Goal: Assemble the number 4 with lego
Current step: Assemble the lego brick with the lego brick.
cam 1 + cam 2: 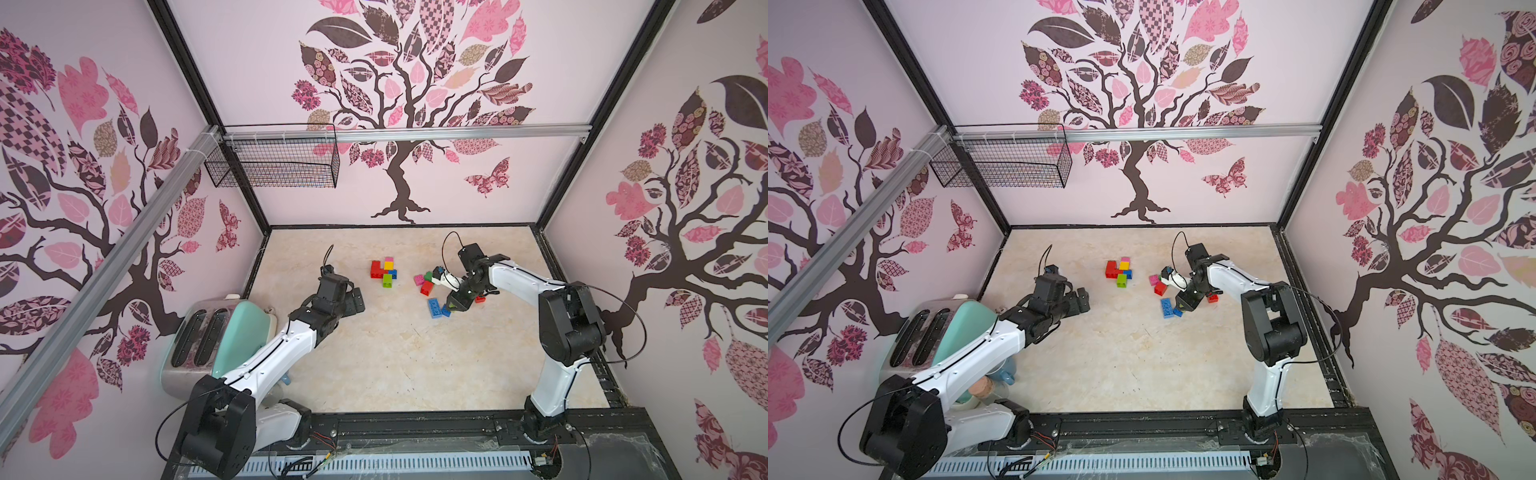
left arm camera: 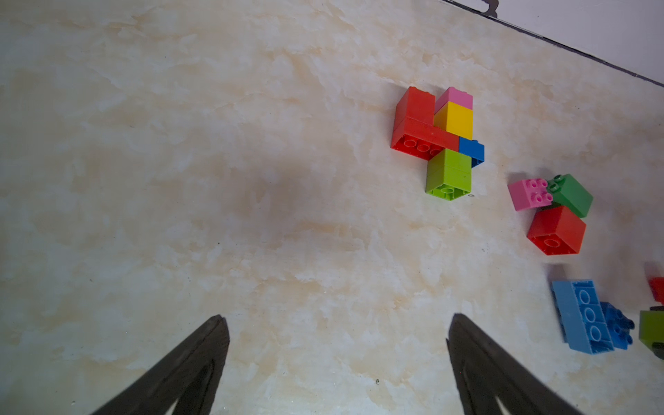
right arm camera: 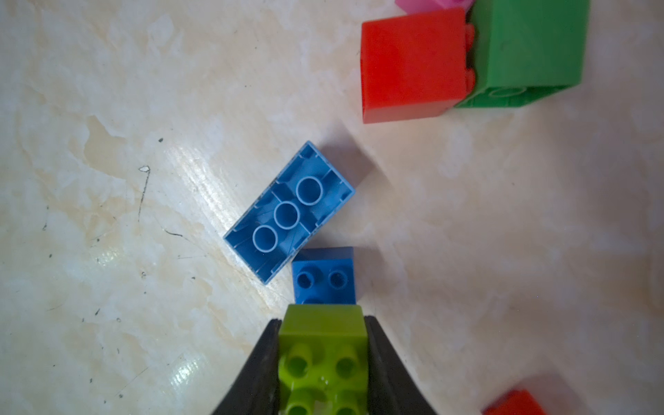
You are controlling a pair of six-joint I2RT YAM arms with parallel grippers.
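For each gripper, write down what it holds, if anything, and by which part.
The right gripper holds a lime brick by two opposite side walls, studs toward the wrist camera. The left gripper is open and holds nothing.

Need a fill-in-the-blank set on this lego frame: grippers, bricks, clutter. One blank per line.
1. The held brick in the right gripper is ___ in colour.
2. The left gripper holds nothing; its jaws stand ___.
3. The long blue brick lies hollow side up, showing ___ round tubes.
4. The two-slot appliance beside the left arm is a ___.

Missing words: lime; open; three; toaster.
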